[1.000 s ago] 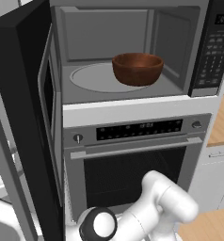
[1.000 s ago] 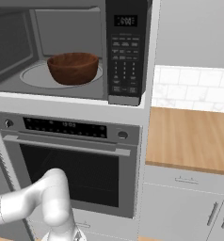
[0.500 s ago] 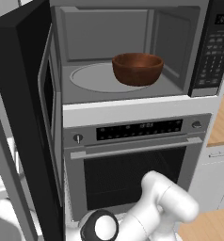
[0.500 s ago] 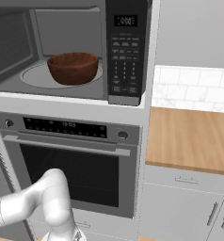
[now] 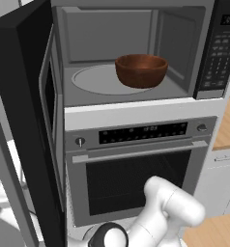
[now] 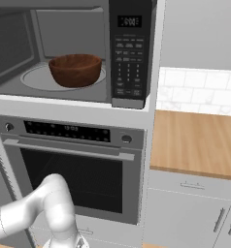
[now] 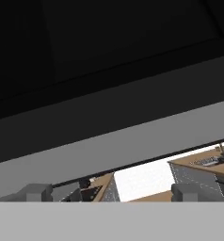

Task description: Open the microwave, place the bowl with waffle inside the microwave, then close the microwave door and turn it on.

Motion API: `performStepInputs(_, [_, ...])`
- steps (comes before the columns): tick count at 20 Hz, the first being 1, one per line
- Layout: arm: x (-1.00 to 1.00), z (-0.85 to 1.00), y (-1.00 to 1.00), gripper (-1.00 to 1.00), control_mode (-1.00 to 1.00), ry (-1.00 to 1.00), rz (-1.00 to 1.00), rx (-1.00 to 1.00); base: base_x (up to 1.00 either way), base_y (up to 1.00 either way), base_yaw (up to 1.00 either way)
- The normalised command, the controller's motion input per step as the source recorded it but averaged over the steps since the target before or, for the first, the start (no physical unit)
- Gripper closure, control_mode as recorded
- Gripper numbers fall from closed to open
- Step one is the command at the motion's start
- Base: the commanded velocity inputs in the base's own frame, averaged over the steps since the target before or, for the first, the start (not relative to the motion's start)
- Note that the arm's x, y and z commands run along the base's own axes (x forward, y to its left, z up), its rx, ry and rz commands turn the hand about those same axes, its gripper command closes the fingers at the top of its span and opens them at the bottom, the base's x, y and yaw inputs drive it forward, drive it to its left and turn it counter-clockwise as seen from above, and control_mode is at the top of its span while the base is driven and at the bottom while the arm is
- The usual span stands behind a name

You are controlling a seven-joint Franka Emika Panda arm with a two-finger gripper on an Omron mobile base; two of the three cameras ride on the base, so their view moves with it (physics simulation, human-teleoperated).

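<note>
The bowl point(image 5: 141, 70) sits inside the microwave point(image 5: 131, 53), centre-right of the cavity in the left base view, partly on the turntable's right side and close to the front lip; waffle can't be made out from these angles. The microwave door point(image 5: 27, 120) hangs wide open along the left of that frame, so placing looks done w/ closing and start btn left. The gripper point(image 7: 111, 192) is on the outer side of the open door, mostly hidden by it in the left base view; in the hand view its two tips stand spread wide w/ nothing between them, facing a dark panel and a grey strip at close range. Risks, as I judge them: arm already reaches round to the left of the open door, so moving to push the door's outer face could clip the door edge or the oven handle. Pushing too fast could slam the door and jolt the bowl, which sits near the lip. A weak push may leave it unlatched, and the keypad point(image 6: 126, 63) press then does nothing. Wide-spread tips may also hit two keys at once.
</note>
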Motion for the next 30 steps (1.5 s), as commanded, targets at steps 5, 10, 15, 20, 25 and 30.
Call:
performStepInputs(5, [-0.1, 0.16, -0.14, -1.0, -1.0, -0.09, -0.05, 0.0, 0.0, 0.0, 0.0])
performStepInputs(10, [-0.01, 0.13, -0.08, -1.0, -1.0, -0.06, -0.01, 0.0, 0.0, 0.0, 0.0])
performStepInputs(15, [0.0, 0.04, 0.0, -1.0, -1.0, -0.08, -0.01, -0.02, 0.0, 0.0, 0.0])
performStepInputs(20, [0.0, 0.05, 0.0, -1.0, -1.0, -0.07, -0.02, -0.08, 0.0, 0.0, 0.0])
performStepInputs(25, [0.0, 0.02, 0.0, -1.0, -1.0, -0.05, -0.04, -0.09, 0.0, 0.0, 0.0])
performStepInputs(30, [0.0, 0.0, 0.0, -1.0, -1.0, -0.03, -0.04, -0.11, 0.0, 0.0, 0.0])
